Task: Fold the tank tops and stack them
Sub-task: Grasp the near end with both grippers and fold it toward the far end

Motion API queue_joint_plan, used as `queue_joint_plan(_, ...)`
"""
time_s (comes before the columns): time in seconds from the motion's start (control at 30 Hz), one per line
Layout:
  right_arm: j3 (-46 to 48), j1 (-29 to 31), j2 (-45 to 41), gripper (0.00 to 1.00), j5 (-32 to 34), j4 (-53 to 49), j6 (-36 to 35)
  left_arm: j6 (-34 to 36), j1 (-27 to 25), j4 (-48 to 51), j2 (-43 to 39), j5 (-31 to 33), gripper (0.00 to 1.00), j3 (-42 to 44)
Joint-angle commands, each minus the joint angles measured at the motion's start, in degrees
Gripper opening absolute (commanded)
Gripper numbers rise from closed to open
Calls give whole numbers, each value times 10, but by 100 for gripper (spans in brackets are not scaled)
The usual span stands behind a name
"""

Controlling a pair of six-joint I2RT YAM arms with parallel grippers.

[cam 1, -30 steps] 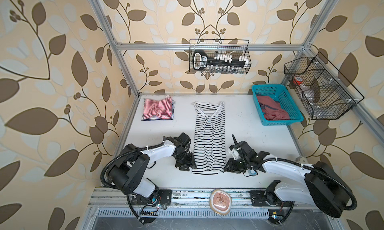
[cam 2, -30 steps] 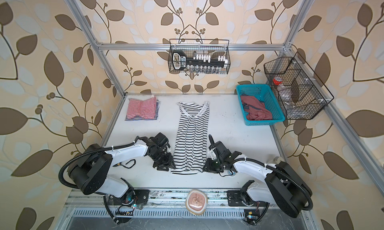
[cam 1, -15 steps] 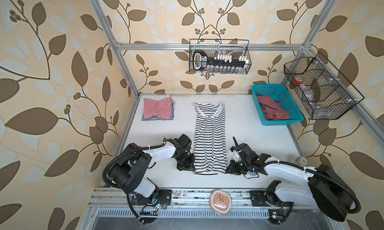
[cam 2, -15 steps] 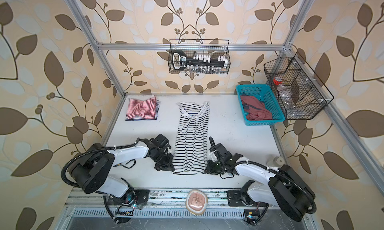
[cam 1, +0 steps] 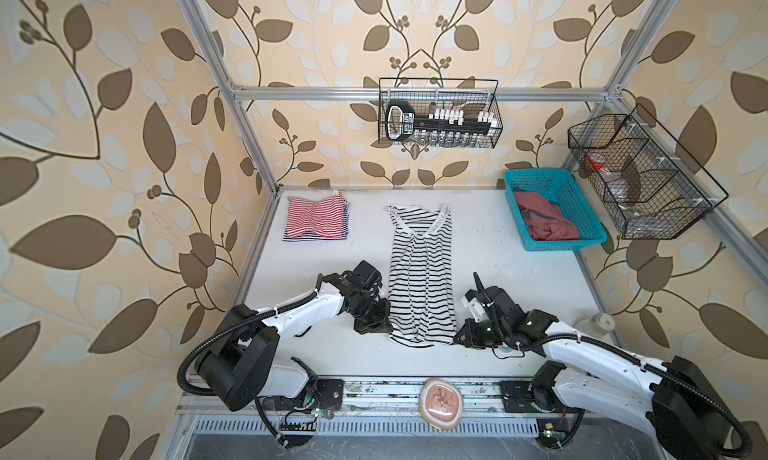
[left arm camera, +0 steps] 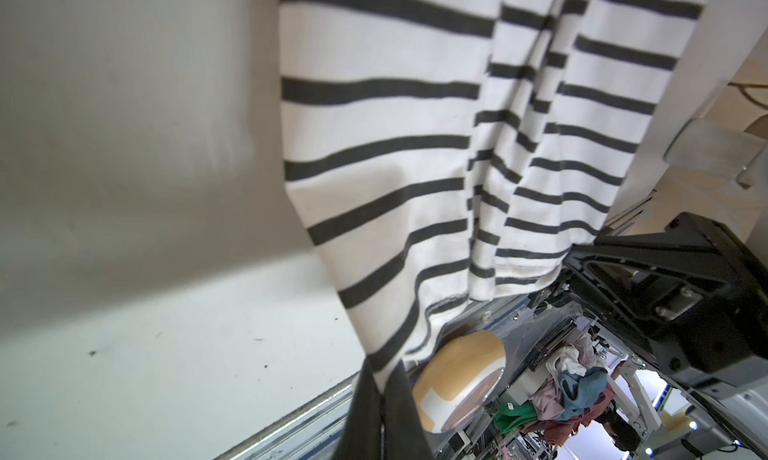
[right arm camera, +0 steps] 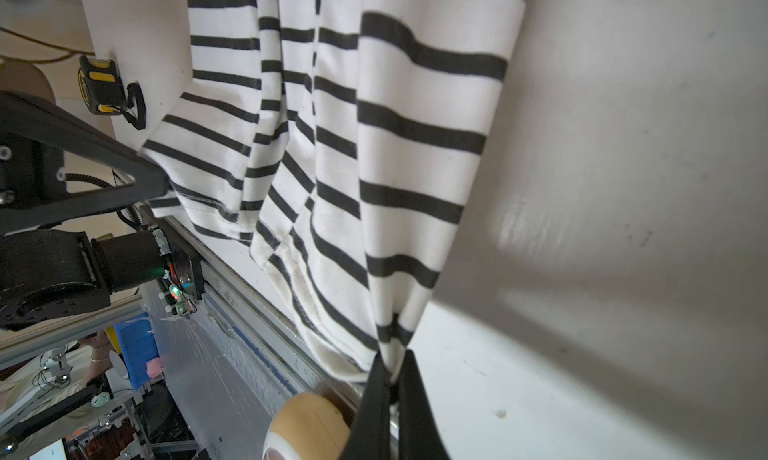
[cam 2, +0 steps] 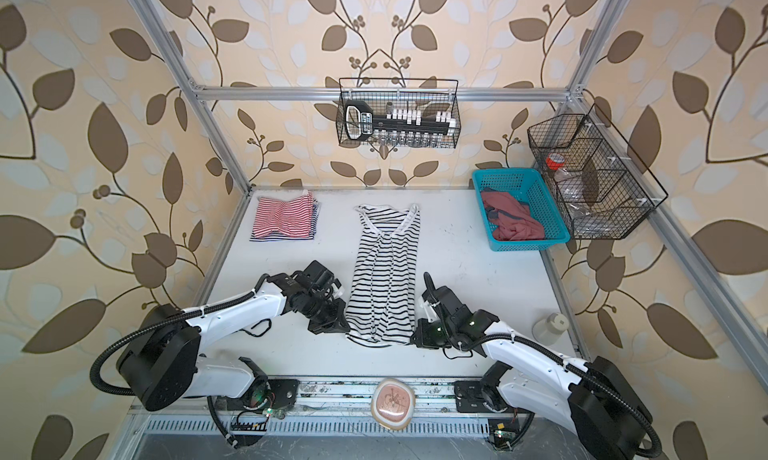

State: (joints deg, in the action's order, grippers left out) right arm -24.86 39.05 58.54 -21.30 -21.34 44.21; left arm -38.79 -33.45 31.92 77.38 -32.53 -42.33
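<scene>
4 tops are in view. The black-striped top [cam 1: 419,279] lies lengthwise on the middle of the table [cam 1: 478,250]. Its sides are folded in to a narrow strip, with the neck toward the back wall and the hem toward the arms. The red-striped top [cam 1: 316,221] sits folded in the back left corner, well apart from it. The dusty-red top [cam 1: 544,219] lies crumpled in the 1 blue basket [cam 1: 569,243] at the back right.

2 grippers hold the hem. The left gripper [left arm camera: 380,379] is clenched on its left corner and the right gripper [right arm camera: 392,366] on its right corner. In each wrist view the cloth is pinched between the jaws and gathers to a point there. In both top views the 2 sit low at the table, 1 on each side of the strip.

2 wire racks hang on the frame: the back rack [cam 1: 438,113] and the side rack [cam 1: 648,175].
</scene>
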Motion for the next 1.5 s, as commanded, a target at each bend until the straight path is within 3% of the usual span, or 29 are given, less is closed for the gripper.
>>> queue_joint_plan(0.0,-44,-5,-1,0,14,-42,-18,-7,-3,35,-21,27,0,-48)
queue_joint_plan(0.27,-116,-77,38,0,-19,-70,-83,-3,39,40,4,37,0,-112)
queue_joint_plan(0.6,-203,-162,147,0,-75,-89,-158,27,96,29,112,-1,0,-200)
queue_joint_plan(0.87,-285,-196,247,0,-100,-85,-190,63,143,58,185,-25,0,-288)
queue_joint_plan(1.13,-364,-231,344,0,-127,-82,-212,83,155,74,281,-47,0,-380)
queue_joint_plan(1.47,-443,-257,431,0,-143,-89,-225,82,182,76,341,-61,0,-461)
